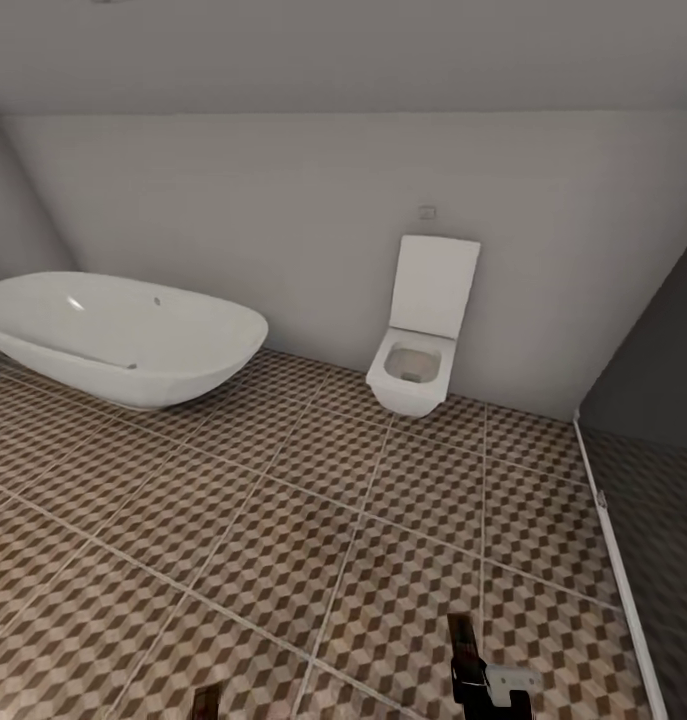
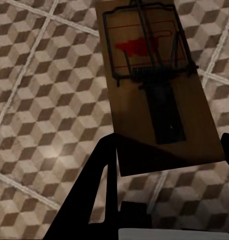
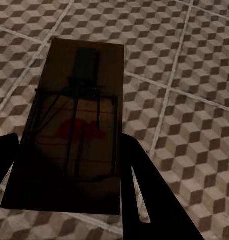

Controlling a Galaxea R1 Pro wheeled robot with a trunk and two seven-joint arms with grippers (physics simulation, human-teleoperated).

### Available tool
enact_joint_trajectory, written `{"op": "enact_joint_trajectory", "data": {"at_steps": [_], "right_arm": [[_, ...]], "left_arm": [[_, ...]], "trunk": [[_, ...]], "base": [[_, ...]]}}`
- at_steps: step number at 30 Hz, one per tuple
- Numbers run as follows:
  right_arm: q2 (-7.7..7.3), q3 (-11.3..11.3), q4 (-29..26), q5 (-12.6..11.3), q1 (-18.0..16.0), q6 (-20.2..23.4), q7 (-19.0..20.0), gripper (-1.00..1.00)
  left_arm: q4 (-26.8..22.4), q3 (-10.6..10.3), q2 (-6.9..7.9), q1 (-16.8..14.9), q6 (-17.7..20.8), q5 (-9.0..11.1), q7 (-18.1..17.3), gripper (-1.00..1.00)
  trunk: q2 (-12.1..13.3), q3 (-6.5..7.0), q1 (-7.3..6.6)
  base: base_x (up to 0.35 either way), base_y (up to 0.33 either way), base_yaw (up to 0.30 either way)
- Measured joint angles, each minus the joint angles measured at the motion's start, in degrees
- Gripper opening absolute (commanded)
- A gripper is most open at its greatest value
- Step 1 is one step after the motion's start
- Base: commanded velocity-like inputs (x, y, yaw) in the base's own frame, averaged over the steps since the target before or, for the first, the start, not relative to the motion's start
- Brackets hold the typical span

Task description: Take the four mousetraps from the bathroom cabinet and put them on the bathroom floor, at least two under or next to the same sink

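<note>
Left mousetrap (image 2: 154, 90) clamped in my left gripper (image 2: 169, 150) over the bathroom floor (image 2: 39, 100) | right mousetrap (image 3: 74, 130) pinched in my right gripper (image 3: 69, 150), same tiles | carrying step, bathtub (image 1: 123, 335) and toilet (image 1: 418, 365) ahead | next: find the sink, lower both beside it.

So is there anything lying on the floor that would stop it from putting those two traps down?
Nothing visible does. Each hand holds a mousetrap: the left hand grips one, the right hand another. Bare tiled floor lies beneath both. The bathtub and toilet stand farther off by the wall.
</note>
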Motion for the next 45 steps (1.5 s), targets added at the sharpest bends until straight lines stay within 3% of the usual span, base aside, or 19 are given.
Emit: {"op": "enact_joint_trajectory", "data": {"at_steps": [20,33,45], "right_arm": [[0.00,0.0,0.0,0.0,0.0,0.0,0.0,-1.00],[0.00,0.0,0.0,0.0,0.0,0.0,0.0,-1.00],[0.00,0.0,0.1,0.0,0.0,-0.1,0.0,-1.00]], "left_arm": [[0.0,0.1,0.00,0.0,0.1,0.0,0.0,-1.00],[0.0,0.1,0.00,0.0,0.1,0.0,0.1,-1.00],[0.0,0.1,0.00,0.0,0.1,0.0,0.1,-1.00]], "trunk": [[0.0,-0.66,-0.01],[0.0,-0.97,-0.03],[0.0,-0.41,-0.03]], "base": [[0.012,0.003,0.278],[0.245,0.079,0.262],[0.274,0.081,0.233]]}}
